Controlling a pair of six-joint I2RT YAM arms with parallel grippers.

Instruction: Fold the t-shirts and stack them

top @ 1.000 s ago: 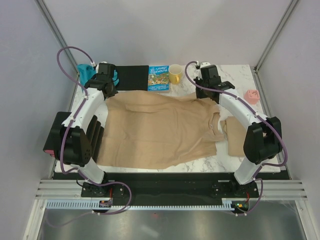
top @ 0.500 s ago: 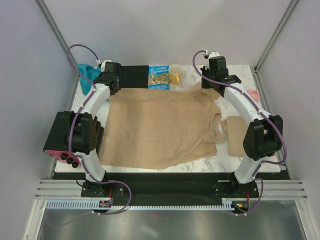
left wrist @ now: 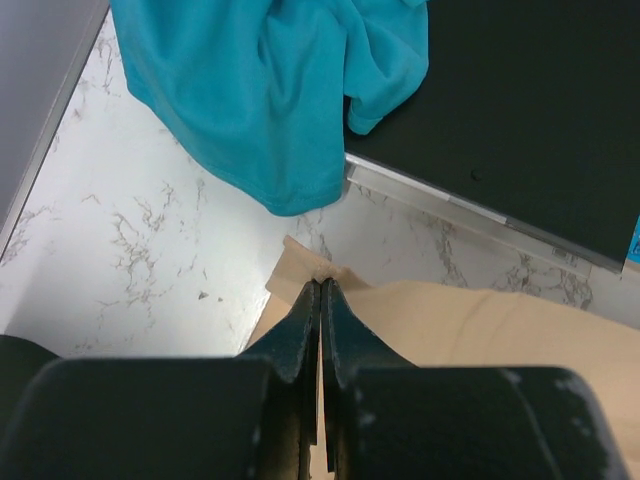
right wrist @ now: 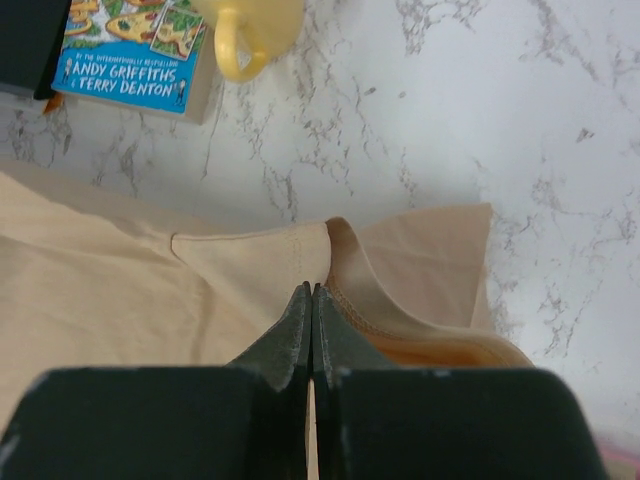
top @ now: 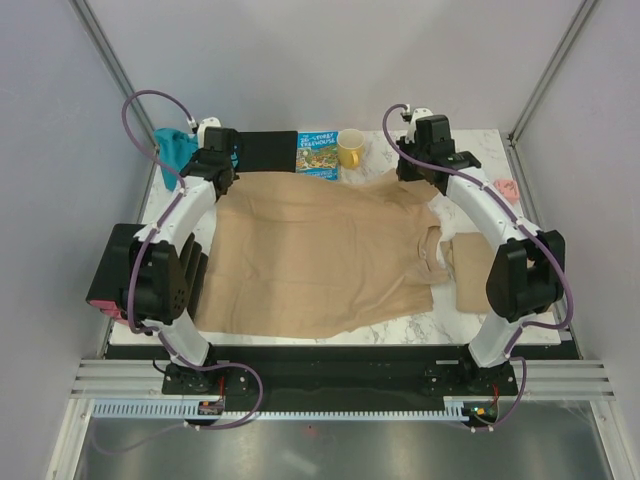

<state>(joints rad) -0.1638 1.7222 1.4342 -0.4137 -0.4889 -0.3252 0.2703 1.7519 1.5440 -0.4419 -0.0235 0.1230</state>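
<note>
Left claw (left wrist: 320,285): pressed together on the tan shirt's (top: 300,250) far corner, at 11 o'clock on the table (left wrist: 150,250).
Left risk: I pinch only the hem tip, so a pull could slip it free or drag it onto the teal garment (left wrist: 270,90) at my 11 o'clock.
Right claw (right wrist: 310,290): pinching the shirt's sleeve edge at 1 o'clock.
Right risk: lifted cloth could sweep the mug (right wrist: 250,25) at my 10 o'clock.

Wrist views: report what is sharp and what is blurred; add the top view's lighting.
Left wrist: shut black jaws slightly soft up close, teal-blue cloth garment sharp. Right wrist: jaws likewise soft, tan-beige cloth t-shirt crisp. Top external: even light, no glare.
</note>
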